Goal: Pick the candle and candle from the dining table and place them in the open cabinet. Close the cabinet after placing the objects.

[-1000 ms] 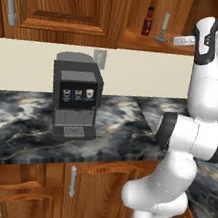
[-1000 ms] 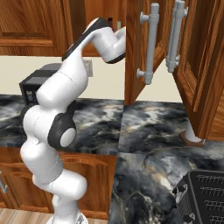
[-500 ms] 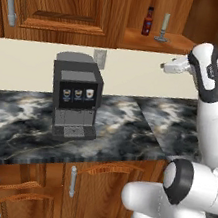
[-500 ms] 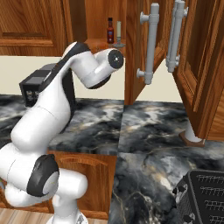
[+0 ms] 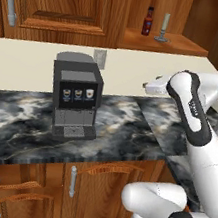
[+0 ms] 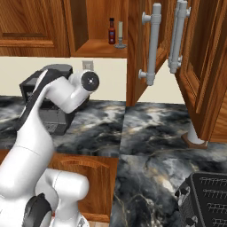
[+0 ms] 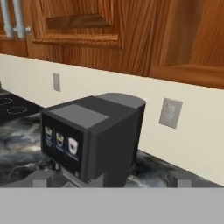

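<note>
The end effector (image 5: 148, 86) hangs low over the back of the black marbled table (image 5: 21, 131), its jaws spread wide and carrying nothing, aimed sideways at the coffee machine (image 7: 89, 135) by the wall outlet (image 7: 170, 113). Up in the open cabinet (image 6: 99, 50), one candle (image 6: 119, 35), the thin cream stick on its round grey base, stands upright near the shelf's front edge, just beside the small red bottle (image 6: 111, 31) with the dark cap. The stubby candle cannot be made out on the shelf. The cabinet door (image 6: 141, 48) with its long silver bar handle (image 6: 153, 44) hangs wide open, swung out over the table. With an empty hand pointed away from the shelf, the arm looks to be turning off toward another pickup, or repositioning to shut that door.
</note>
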Tool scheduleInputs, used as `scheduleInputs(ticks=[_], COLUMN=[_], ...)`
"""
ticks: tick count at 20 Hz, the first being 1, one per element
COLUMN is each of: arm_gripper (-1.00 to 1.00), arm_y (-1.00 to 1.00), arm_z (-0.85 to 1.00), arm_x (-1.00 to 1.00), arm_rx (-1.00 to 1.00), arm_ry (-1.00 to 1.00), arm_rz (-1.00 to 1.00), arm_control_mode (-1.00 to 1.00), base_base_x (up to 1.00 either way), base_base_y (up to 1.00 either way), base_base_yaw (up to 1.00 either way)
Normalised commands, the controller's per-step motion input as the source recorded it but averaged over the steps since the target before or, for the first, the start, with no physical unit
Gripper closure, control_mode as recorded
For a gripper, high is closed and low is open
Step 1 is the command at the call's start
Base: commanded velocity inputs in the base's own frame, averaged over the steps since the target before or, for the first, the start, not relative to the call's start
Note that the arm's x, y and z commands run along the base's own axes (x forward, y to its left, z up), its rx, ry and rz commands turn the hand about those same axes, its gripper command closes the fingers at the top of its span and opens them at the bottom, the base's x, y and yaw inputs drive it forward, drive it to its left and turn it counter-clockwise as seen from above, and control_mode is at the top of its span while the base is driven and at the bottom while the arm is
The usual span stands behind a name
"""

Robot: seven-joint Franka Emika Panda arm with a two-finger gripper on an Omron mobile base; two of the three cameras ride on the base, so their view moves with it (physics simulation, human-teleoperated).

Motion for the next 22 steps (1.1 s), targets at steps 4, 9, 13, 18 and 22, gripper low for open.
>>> scheduleInputs(ticks=[4,9,13,18,22], arm_gripper=[-1.00,-1.00,-1.00,-1.00,-1.00], arm_y=[0.17,0.00,0.00,0.00,0.00], arm_z=[-0.57,-0.61,-0.59,-0.61,-0.56], arm_x=[0.00,0.00,0.02,0.00,0.00], arm_rx=[0.00,0.00,0.00,0.00,0.00], arm_ry=[0.18,0.25,0.32,0.34,0.27], arm_rz=[0.00,-0.02,-0.07,-0.12,-0.14], arm_control_mode=[-1.00,-1.00,-1.00,-1.00,-1.00], base_base_x=[0.00,0.00,0.00,0.00,0.00], base_base_y=[0.00,0.00,0.00,0.00,0.00], base_base_yaw=[0.00,0.00,0.00,0.00,0.00])
